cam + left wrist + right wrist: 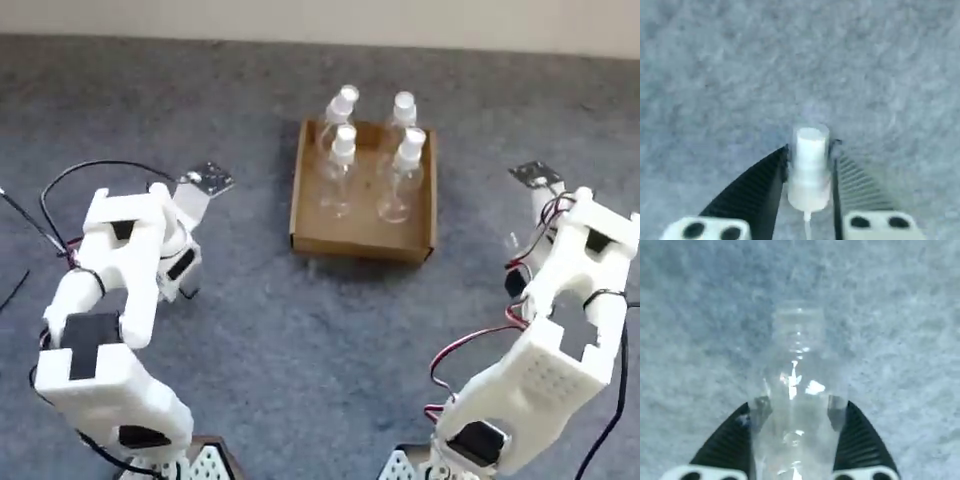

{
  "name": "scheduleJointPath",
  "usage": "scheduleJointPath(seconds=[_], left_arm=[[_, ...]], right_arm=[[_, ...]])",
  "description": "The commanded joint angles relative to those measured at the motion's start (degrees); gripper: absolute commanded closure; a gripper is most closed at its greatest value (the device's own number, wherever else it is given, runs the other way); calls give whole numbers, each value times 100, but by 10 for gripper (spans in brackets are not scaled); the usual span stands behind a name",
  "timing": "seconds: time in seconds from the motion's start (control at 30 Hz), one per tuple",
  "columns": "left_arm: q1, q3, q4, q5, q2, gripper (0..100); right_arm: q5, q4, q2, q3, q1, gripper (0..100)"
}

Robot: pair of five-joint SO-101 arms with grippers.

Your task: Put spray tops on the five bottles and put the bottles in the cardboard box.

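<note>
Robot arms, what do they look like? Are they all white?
Mostly. The left arm and right arm are chunky white plastic blocks with black motors. The left gripper and right gripper have black ribbed fingers. Black cables and red wires loop off them.

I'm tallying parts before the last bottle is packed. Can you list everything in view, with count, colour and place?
Cardboard box: one, brown, on the far middle of the table.
Capped bottles: four, clear with white spray tops, upright inside the box.
Uncapped bottle: one, clear, held by the right gripper.
Spray top: one, white, on the table between the left gripper's fingers.
Table: one, grey covering.
Arms: two, white, one on each side of the box.
Left gripper: one, black fingers, closing on the spray top.
Right gripper: one, black fingers, shut on the uncapped bottle.
</note>
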Motion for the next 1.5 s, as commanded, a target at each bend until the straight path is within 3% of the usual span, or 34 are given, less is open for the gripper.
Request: scheduleJointPath(seconds=[0.0,0.2,0.3,0.6,0.83,1.03,1.23,1.33,1.47], left_arm=[[-13,-207,-62,-9,-40,924],[22,-444,18,237,-207,996],[57,-725,352,571,-593,996],[1103,-813,1187,1574,-1903,996],[1991,-840,1160,2435,-2695,996],[2308,-796,1160,2743,-2730,996],[2281,-796,1160,2752,-2730,996],[2299,-796,1160,2752,-2730,996],[2308,-796,1152,2760,-2730,996]], right_arm=[[35,92,-75,-75,75,860],[18,66,-75,57,154,806],[-440,92,-110,48,163,803],[-1108,101,-119,22,110,652],[-2048,101,-84,-1059,-303,648],[-1934,92,13,-1587,-681,649],[-1811,391,620,-1640,-444,716],[-1319,901,664,-1648,-268,718],[-1213,1024,708,-1965,-233,720]])
